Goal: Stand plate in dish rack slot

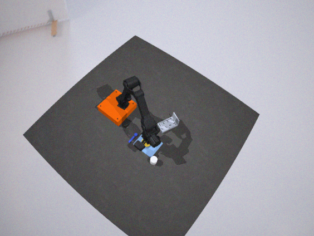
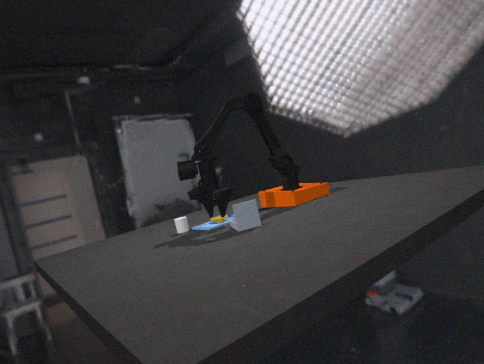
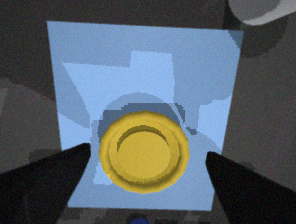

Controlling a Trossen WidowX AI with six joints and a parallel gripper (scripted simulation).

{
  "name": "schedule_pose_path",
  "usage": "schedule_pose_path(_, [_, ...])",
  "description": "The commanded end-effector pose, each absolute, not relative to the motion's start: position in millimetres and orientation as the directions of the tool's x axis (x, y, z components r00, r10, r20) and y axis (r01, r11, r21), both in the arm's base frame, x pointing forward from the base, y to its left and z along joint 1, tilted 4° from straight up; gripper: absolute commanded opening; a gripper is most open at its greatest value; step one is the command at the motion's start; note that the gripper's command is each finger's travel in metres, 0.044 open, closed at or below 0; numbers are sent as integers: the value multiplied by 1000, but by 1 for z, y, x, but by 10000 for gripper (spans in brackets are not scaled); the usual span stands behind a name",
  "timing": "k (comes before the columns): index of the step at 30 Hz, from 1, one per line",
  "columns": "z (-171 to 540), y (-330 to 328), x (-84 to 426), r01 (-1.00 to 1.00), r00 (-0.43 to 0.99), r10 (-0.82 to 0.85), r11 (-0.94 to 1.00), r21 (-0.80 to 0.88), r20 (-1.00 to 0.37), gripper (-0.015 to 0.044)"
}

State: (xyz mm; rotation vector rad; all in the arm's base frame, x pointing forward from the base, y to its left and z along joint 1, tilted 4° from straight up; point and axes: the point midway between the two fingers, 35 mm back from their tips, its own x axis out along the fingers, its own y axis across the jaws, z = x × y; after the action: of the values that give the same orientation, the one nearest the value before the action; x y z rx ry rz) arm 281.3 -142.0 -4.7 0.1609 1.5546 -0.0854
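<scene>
The yellow round plate lies flat on a light blue square mat. My gripper is open and points down, low over the plate. In the wrist view its fingertips stand on either side of the plate, with a gap between each and the rim. In the top view the arm partly hides the plate. The pale grey dish rack stands beside the mat, with an upright panel at one end. Its slots are too small to tell apart.
A white cylinder stands by one mat corner. A small blue object lies off the opposite side. The orange base block is under the arm's foot.
</scene>
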Motion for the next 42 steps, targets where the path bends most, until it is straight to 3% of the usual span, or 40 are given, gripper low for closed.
schedule_pose_path(1, [-15, -139, 278, 161, 6, 58, 985, 58, -998, 400])
schedule_pose_path(16, [-20, -138, 278, 161, 6, 58, 985, 58, -998, 362])
schedule_pose_path(27, [-20, -138, 278, 161, 6, 58, 985, 58, -998, 289])
schedule_pose_path(38, [25, -145, 290, 151, 32, 58, 987, 62, -998, 0])
schedule_pose_path(42, [43, -147, 293, 152, 29, 57, 986, 61, -998, 0])
